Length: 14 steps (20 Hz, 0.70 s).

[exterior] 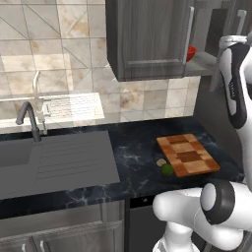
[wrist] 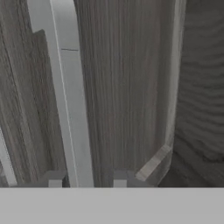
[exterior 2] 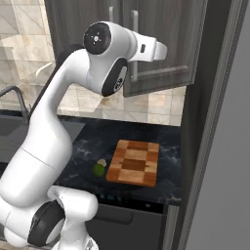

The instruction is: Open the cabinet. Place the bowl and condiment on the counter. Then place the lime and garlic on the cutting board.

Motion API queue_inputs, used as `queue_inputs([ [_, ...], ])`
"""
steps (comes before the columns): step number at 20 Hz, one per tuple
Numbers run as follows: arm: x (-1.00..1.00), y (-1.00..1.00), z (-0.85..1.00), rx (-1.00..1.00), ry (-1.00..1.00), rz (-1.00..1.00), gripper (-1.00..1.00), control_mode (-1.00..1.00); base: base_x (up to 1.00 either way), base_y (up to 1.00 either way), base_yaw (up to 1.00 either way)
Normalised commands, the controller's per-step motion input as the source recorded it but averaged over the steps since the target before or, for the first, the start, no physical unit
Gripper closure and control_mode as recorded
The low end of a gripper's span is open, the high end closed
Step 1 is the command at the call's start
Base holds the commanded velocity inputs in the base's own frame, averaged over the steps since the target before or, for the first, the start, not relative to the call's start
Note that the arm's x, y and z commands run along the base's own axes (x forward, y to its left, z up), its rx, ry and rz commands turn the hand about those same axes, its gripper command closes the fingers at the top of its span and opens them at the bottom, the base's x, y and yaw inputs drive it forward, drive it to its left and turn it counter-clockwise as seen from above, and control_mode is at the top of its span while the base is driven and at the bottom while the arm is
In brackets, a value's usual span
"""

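The cabinet [exterior: 147, 39] hangs above the counter [exterior: 138, 152], one door ajar, red bowl [exterior: 191, 51] peeking out. The claw [wrist: 86, 180] is spread around a silver handle [wrist: 65, 96]. A loose grip could slip off, leaving the door shut.

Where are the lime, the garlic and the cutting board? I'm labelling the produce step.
lime [exterior: 167, 169], left base view, top.
garlic [exterior: 161, 161], left base view, crown.
cutting board [exterior: 187, 155], left base view, centre.
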Motion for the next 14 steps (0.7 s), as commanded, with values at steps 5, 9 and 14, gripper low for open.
queue_inputs([
  [5, -0.02, -0.07, -0.05, 0.01, 0.01, 0.0, -1.0, -1.0, 0.0, 0.0, 0.0],
  [9, -0.39, 0.0, 0.0, 0.0, 0.0, -0.02, -1.0, -1.0, 0.0, 0.0, 0.0],
  [14, -0.57, 0.0, 0.0, 0.0, 0.0, -0.03, -1.0, -1.0, 0.0, 0.0, 0.0],
])
